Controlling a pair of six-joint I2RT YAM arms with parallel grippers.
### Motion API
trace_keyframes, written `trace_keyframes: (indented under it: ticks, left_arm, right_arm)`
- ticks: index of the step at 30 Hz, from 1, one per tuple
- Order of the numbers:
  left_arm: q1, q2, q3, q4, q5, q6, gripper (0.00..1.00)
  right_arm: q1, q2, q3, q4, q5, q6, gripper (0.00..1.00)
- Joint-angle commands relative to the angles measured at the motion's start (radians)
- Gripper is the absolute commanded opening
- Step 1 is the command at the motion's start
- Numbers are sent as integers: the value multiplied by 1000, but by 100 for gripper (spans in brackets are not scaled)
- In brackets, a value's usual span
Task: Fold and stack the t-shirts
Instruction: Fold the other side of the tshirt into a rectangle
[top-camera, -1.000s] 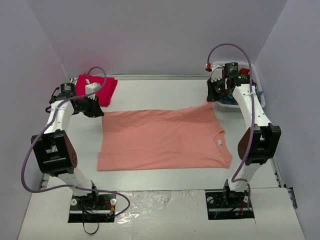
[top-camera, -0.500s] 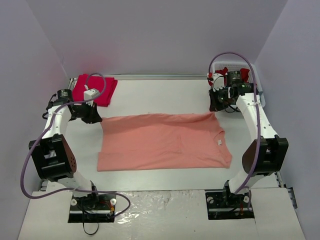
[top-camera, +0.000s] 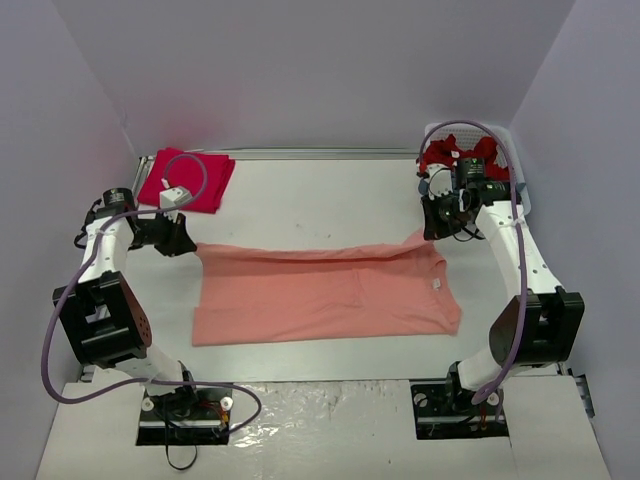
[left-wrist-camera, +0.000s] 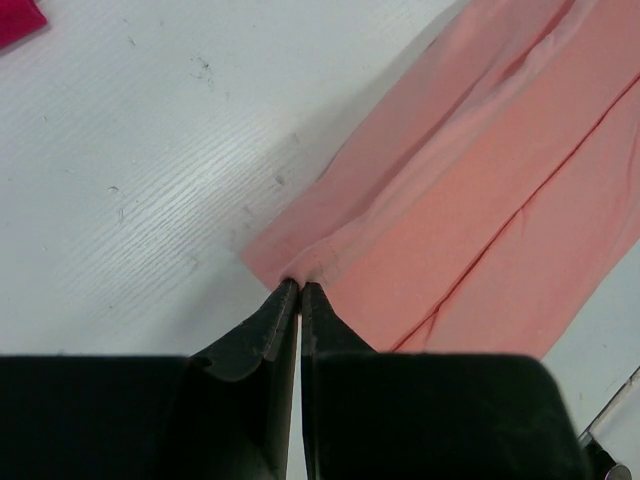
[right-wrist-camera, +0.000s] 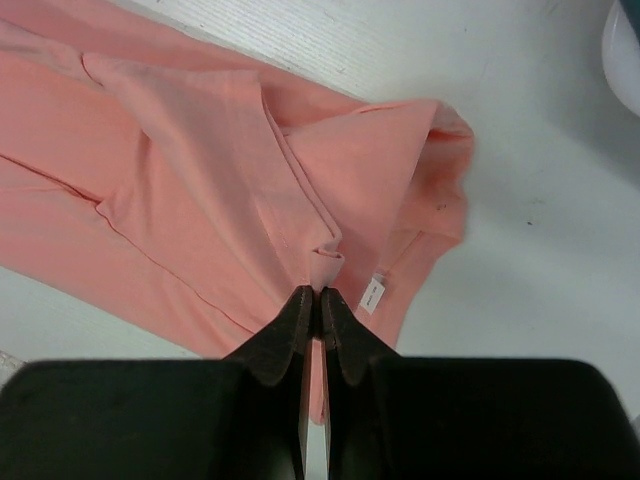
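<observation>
Top external: left hand (top-camera: 192, 246) and right hand (top-camera: 433, 234) are pinching shut on the salmon t-shirt (top-camera: 330, 295) mid-fold; a red t-shirt (top-camera: 185, 180) is lying folded already.

Robotics lab test cell: left arm (top-camera: 103, 262) and right arm (top-camera: 519, 250) bolted at the edge of a white table (top-camera: 320, 200), boxed in by plain lavender walls (top-camera: 300, 70), purple cable (top-camera: 467, 124) looping overhead.

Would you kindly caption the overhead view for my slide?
Left gripper and right gripper pinch corners of the salmon t-shirt mid-fold; red t-shirt lies far left.
</observation>
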Motion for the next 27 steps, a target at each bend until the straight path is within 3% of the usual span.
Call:
trace_keyframes:
  ticks: [1,14,27]
  left_arm:
    - [36,-23,4,-71,60,101,2]
    - [67,1,-4,-251,104,311,2]
    - [67,-23,-35,-311,72,399,2]
  right_arm:
    - [-8,-60,-25,-44,21,-12,0]
    - [-8,-122,-67,-64,36,-12,0]
    - [-8,-145,-130,-81,53,-36,0]
